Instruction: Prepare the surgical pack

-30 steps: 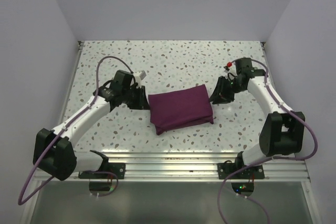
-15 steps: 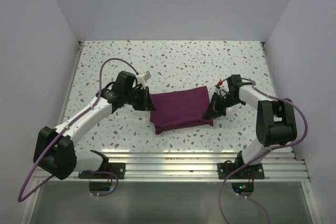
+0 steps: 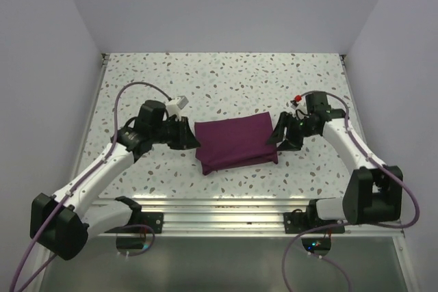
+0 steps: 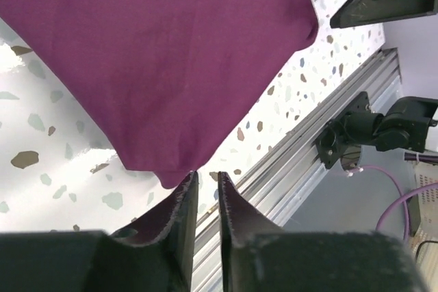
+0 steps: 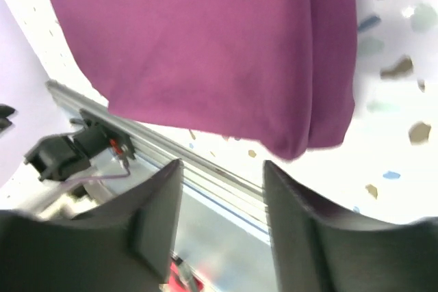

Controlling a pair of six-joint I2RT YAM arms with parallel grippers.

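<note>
The surgical pack (image 3: pixel 236 143) lies as a folded purple-maroon bundle in the middle of the speckled table (image 3: pixel 239 87), roughly rectangular and slightly skewed, its left near corner sitting nearest the rail. No contents show, only the cloth, with a doubled fold edge along its right side in the right wrist view.

The left gripper (image 3: pixel 191 135) is raised at the bundle's left edge. In the left wrist view its fingers (image 4: pixel 185 210) are drawn almost together, only a sliver of gap between them and nothing in that gap; the near corner of the cloth ends just beside the fingertips, but does not touch them.

The right gripper (image 3: pixel 277 138) is at the bundle's right edge, also raised above the table. In its wrist view the fingers (image 5: pixel 161 217) are spread wide, released, with the cloth's corner just ahead of the gap and not gripped.

Along the near side of the table runs an aluminium rail (image 3: pixel 226 203) carrying both arm bases, and a purple cable (image 3: pixel 137 90) loops above the left arm. Pale walls (image 3: pixel 226 11) close in the table on the left, right and far sides.
</note>
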